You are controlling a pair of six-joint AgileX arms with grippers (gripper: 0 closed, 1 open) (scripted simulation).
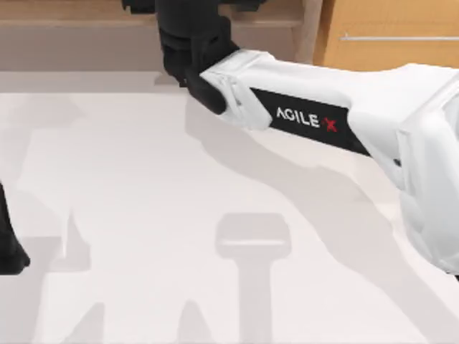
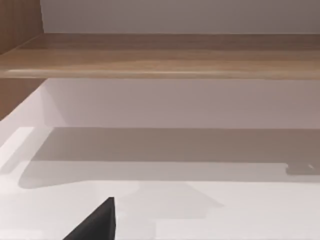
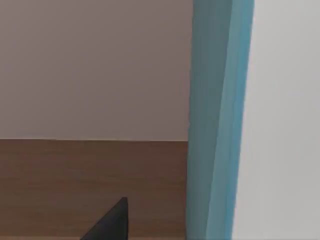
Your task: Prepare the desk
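Observation:
The desk is a wide white tabletop with a brown wooden back shelf and an orange-tan drawer carrying a thin silver bar handle at the back right. My right arm reaches across from the right, and its black gripper is up at the back shelf. In the right wrist view a tall teal upright slab stands very close, over brown wood. My left gripper is low at the table's left edge; its wrist view faces the shelf board.
The right arm's white link lies diagonally over the back right of the tabletop and casts a broad shadow. A side panel of the shelf rises at one end. A pale wall stands behind the brown wood.

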